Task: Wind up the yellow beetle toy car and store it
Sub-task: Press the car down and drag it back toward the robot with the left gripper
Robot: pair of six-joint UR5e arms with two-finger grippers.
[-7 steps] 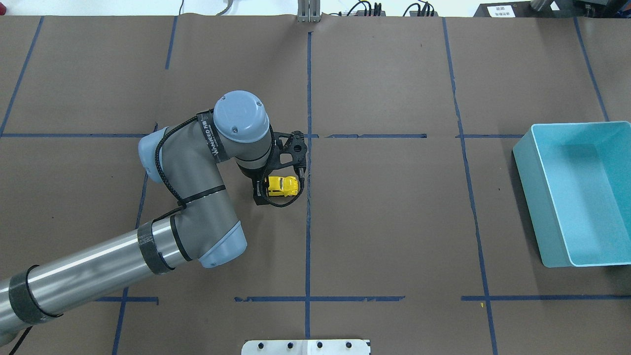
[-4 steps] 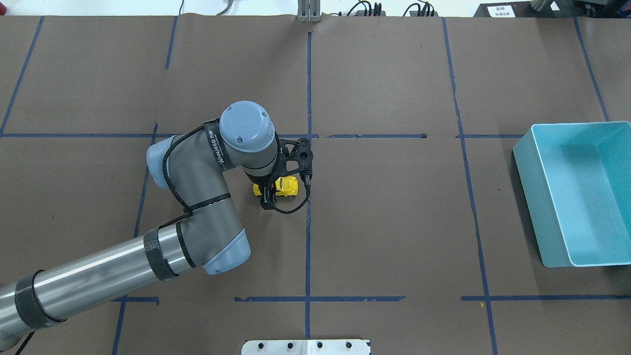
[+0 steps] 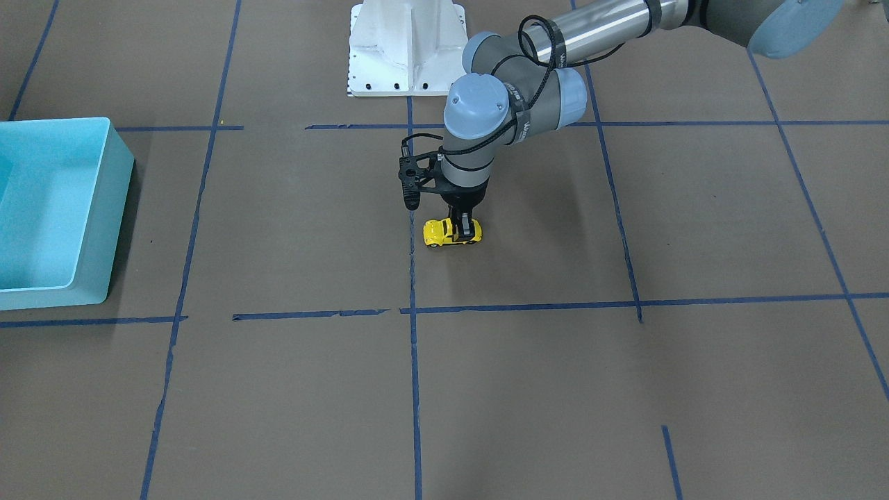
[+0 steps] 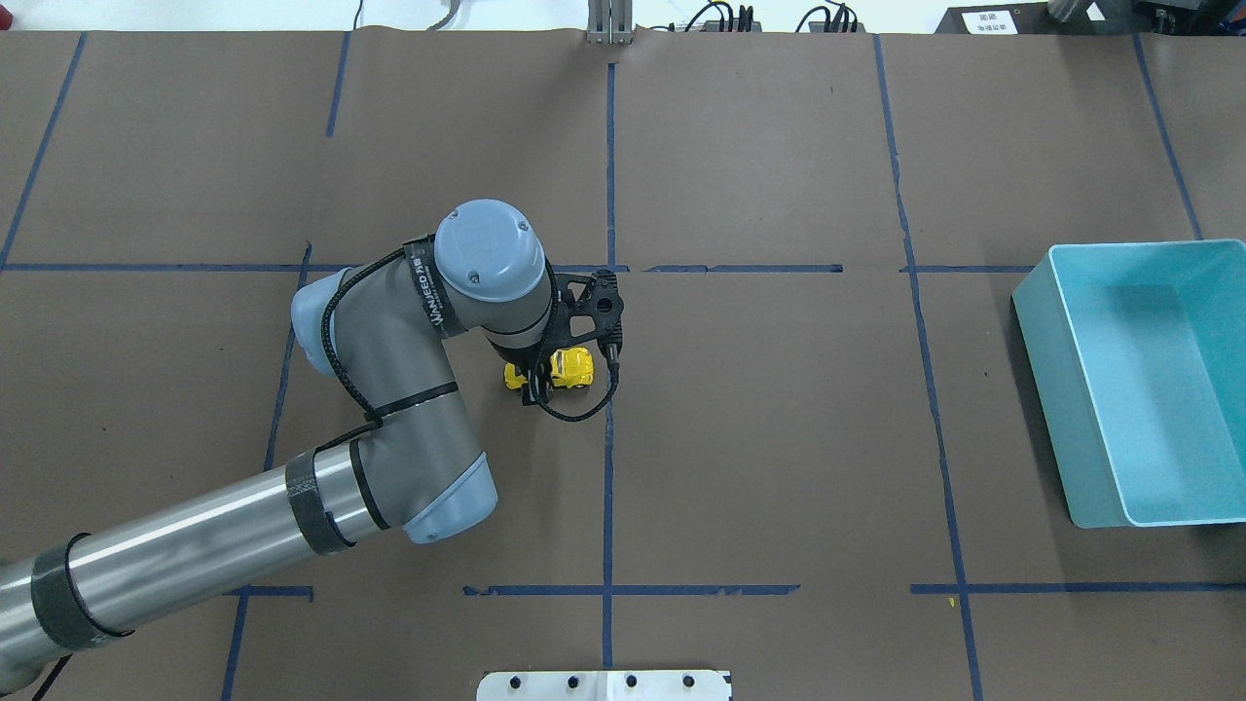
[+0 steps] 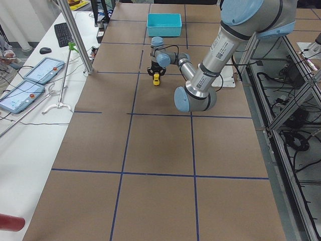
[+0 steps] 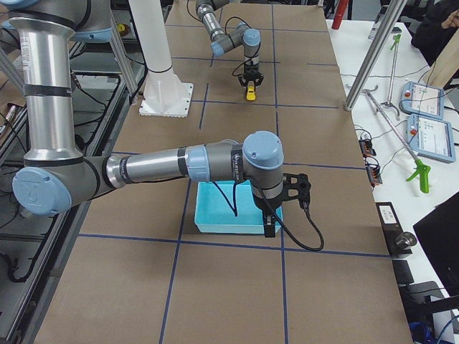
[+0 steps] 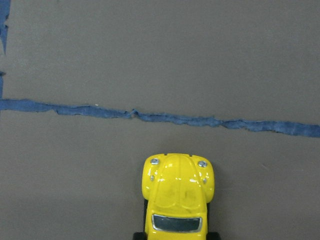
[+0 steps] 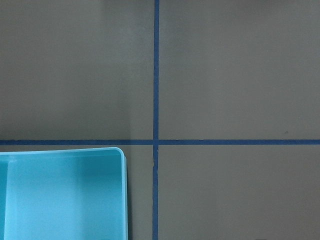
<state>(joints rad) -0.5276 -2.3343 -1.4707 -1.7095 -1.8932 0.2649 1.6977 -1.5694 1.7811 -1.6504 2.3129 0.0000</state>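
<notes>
The yellow beetle toy car (image 3: 444,233) stands on its wheels on the brown table near the centre tape line, and also shows in the overhead view (image 4: 571,368) and the left wrist view (image 7: 178,197). My left gripper (image 3: 464,226) points straight down and is shut on the car's rear half, one finger on each side. The light blue bin (image 4: 1061,380) stands empty at the table's right end. My right gripper (image 6: 270,223) hangs over that bin's near edge and shows only in the exterior right view, and it is open.
The white robot base plate (image 3: 406,55) is at the table's robot-side edge. Blue tape lines (image 4: 608,467) divide the brown table cover. A metal pole (image 6: 366,57) and tablets (image 6: 430,136) stand on the white side bench beyond the table.
My left arm has shifted right over the car and settled. The near finger has come in against the car's side. The car has stayed in place.
</notes>
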